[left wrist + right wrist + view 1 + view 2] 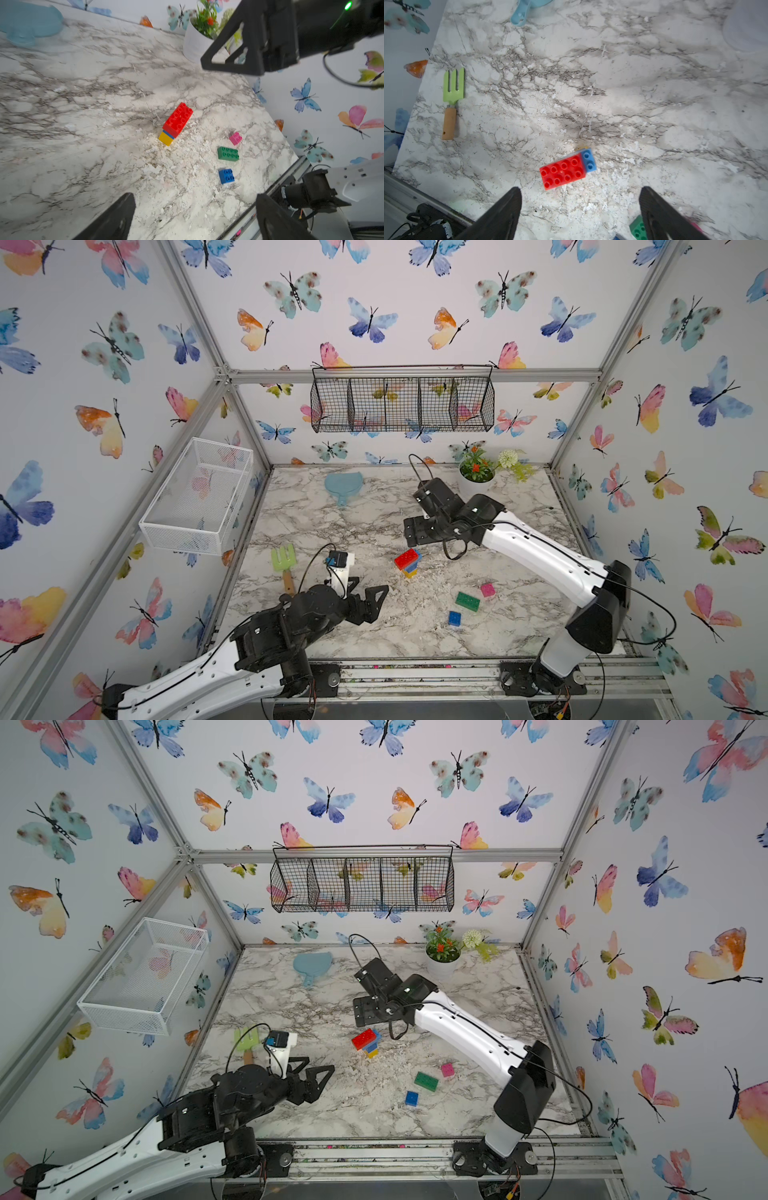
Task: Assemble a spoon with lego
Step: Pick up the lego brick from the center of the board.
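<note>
In a top view the half-built spoon (408, 562), glossy studded bricks with red atop blue and yellow, stands on the scuffed marble table (332, 526). A green brick (467, 600), pink brick (488, 590) and blue brick (454, 618) lie loose near it.

Left wrist view: the left gripper (195, 195) is spread and empty, well short of the spoon.

Right wrist view: the right gripper (581, 188) is spread and empty, just short of the spoon, with a pronged green fork (453, 87) well aside.

The right pincer (580, 188) hides most of the green brick (637, 230).

stack (176, 122): red top, blue and yellow under. loose: pink brick (235, 138), green brick (228, 154), blue brick (226, 176). table (83, 104) white marble, grey veins. fork (453, 87) pale green, tan handle. walls (415, 323) pastel butterflies.
</note>
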Robot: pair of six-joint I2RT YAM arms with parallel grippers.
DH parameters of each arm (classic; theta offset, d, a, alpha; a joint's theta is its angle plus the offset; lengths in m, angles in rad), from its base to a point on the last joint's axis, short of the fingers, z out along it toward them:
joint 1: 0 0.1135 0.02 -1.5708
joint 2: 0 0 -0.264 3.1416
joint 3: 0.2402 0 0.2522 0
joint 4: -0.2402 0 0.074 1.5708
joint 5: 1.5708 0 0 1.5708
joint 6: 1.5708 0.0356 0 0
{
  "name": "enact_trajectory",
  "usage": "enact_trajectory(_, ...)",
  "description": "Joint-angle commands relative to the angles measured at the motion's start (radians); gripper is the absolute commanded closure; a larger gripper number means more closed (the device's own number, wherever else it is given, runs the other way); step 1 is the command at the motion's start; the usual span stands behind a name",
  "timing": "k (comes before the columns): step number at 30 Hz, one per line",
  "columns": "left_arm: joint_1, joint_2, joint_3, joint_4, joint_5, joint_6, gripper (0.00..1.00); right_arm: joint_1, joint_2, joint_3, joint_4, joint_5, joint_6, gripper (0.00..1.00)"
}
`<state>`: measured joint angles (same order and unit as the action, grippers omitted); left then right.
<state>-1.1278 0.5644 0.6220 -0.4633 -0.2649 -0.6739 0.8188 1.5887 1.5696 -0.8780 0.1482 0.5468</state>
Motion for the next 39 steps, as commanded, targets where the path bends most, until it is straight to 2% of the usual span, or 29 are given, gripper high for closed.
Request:
enact_trajectory(1, -0.003, 0.063, -0.006, 0.099, 0.126, -0.027, 0.39, -0.131, -0.103, -0.132, 0.006, -0.051, -0.071, 0.09)
enact_trajectory(3, -0.002, 0.093, -0.024, 0.133, 0.119, -0.039, 0.55, -0.217, -0.162, -0.230, 0.042, -0.097, -0.088, 0.08)
enact_trajectory(5, 0.001, 0.127, -0.045, 0.200, 0.135, -0.039, 0.66, -0.260, -0.202, -0.324, 0.080, -0.139, -0.097, 0.08)
enact_trajectory(9, 0.019, 0.218, -0.066, 0.305, 0.175, -0.040, 0.80, -0.290, -0.226, -0.465, 0.141, -0.191, -0.093, 0.08)
enact_trajectory(12, 0.056, 0.294, -0.078, 0.370, 0.223, -0.045, 0.87, -0.308, -0.244, -0.543, 0.187, -0.210, -0.082, 0.09)
enact_trajectory(16, 0.160, 0.382, -0.091, 0.429, 0.284, -0.057, 0.95, -0.317, -0.267, -0.622, 0.232, -0.237, -0.066, 0.10)
enact_trajectory(19, 0.203, 0.423, -0.085, 0.468, 0.314, -0.046, 0.97, -0.319, -0.288, -0.672, 0.254, -0.246, -0.056, 0.11)
enact_trajectory(25, 0.232, 0.511, -0.061, 0.530, 0.371, -0.028, 0.97, -0.319, -0.313, -0.740, 0.271, -0.253, -0.042, 0.12)
enact_trajectory(29, 0.247, 0.559, -0.037, 0.512, 0.410, -0.011, 0.97, -0.319, -0.324, -0.770, 0.286, -0.258, -0.033, 0.12)
enact_trajectory(34, 0.272, 0.589, -0.034, 0.511, 0.396, -0.009, 0.97, -0.319, -0.343, -0.783, 0.268, -0.270, -0.025, 0.12)
enact_trajectory(39, 0.296, 0.590, -0.042, 0.506, 0.360, -0.010, 0.97, -0.319, -0.360, -0.800, 0.205, -0.190, 0.017, 0.12)
